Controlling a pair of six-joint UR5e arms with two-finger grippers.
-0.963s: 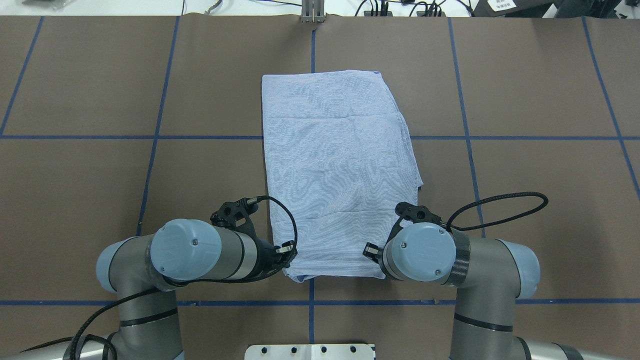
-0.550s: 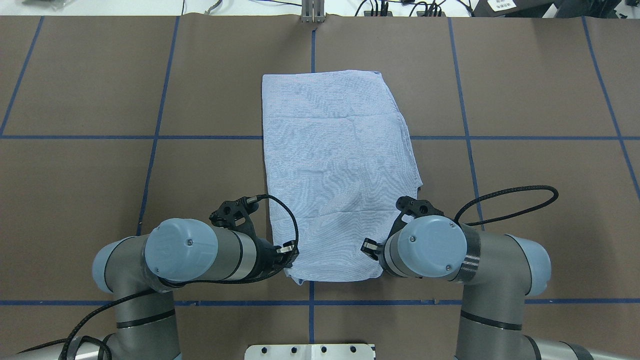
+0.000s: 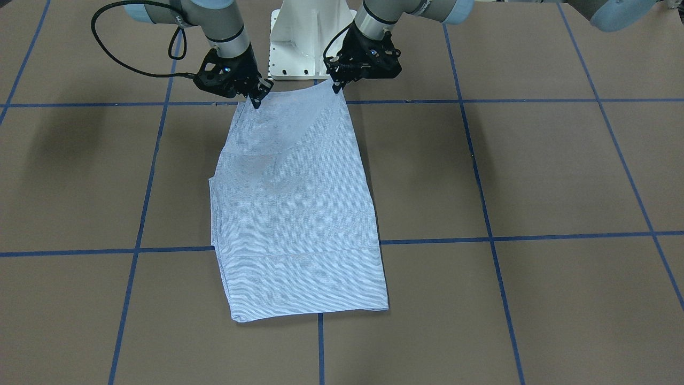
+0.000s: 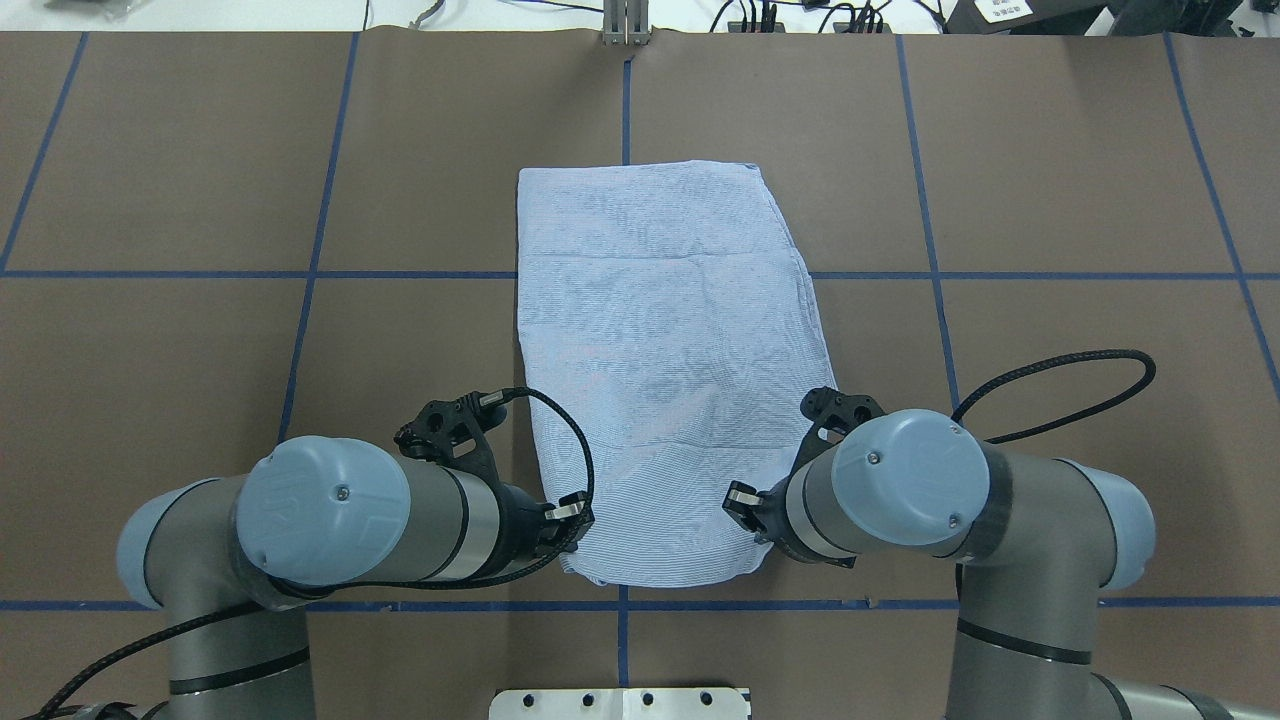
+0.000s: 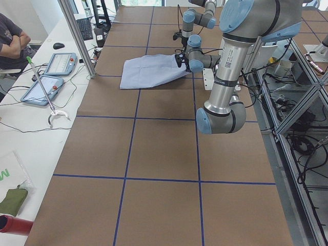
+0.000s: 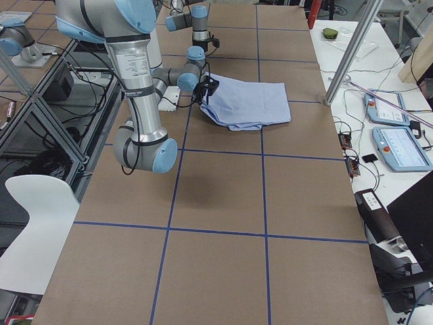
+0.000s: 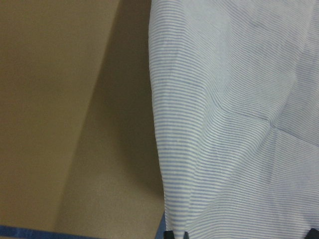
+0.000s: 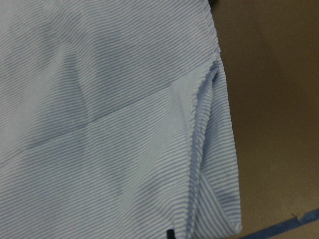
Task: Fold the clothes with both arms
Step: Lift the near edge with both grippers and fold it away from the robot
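Striped shirt [image 4: 660, 330], folded narrow, on brown desk [image 4: 200, 350]. Left pincer [image 3: 336, 88] and right pincer [image 3: 256, 101] each clamp a corner at 6 o'clock; best carried level, together, toward 12 o'clock.

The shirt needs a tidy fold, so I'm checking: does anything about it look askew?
Yes. The shirt is not a clean rectangle: along its edge on the robot's right, under-layers jut out in a step, bunched near the right gripper. Its other long edge runs fairly straight.
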